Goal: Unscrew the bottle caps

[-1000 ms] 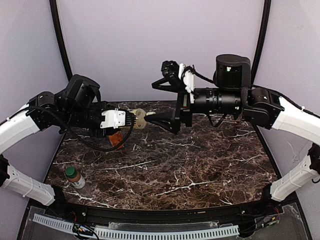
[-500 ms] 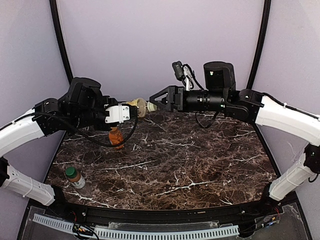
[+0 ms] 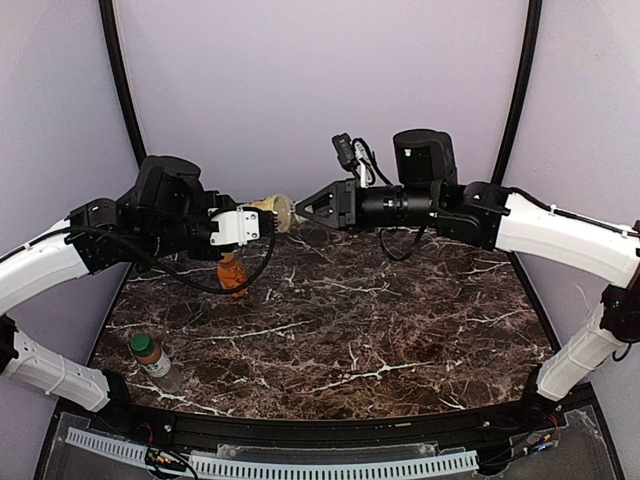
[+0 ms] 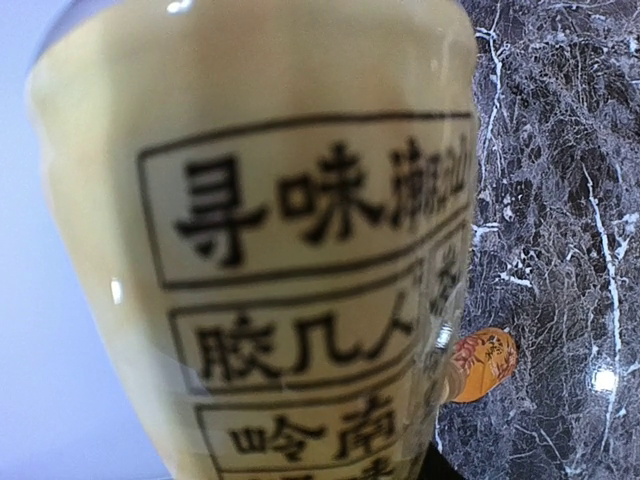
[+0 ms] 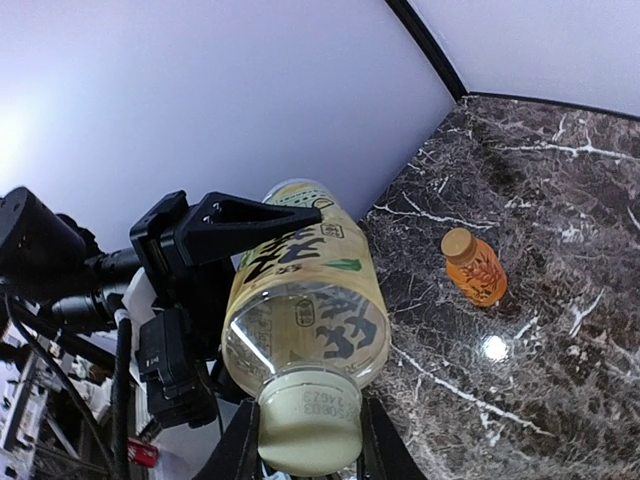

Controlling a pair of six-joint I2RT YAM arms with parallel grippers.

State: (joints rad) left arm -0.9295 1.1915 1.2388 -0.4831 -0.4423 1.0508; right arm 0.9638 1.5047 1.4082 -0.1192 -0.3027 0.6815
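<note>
The tall yellow-labelled bottle (image 3: 274, 211) hangs sideways in the air above the back of the table, its cap pointing right. My left gripper (image 3: 260, 219) is shut on its body, and the label fills the left wrist view (image 4: 280, 250). My right gripper (image 3: 299, 212) is shut on the pale cap (image 5: 308, 428), with a black finger (image 5: 236, 452) on each side of it. The short orange bottle (image 3: 232, 272) stands on the table below, and shows too in the right wrist view (image 5: 475, 266). The small clear bottle (image 3: 150, 354) stands at the front left.
The dark marble table (image 3: 400, 330) stretches under both arms. A curved black frame (image 3: 118, 70) and purple walls close in the back and sides. A white perforated rail (image 3: 300, 465) runs along the near edge.
The right gripper has come left onto the bottle's cap and shut on it. Over the second the left arm raised the bottle a little; it is now still.
</note>
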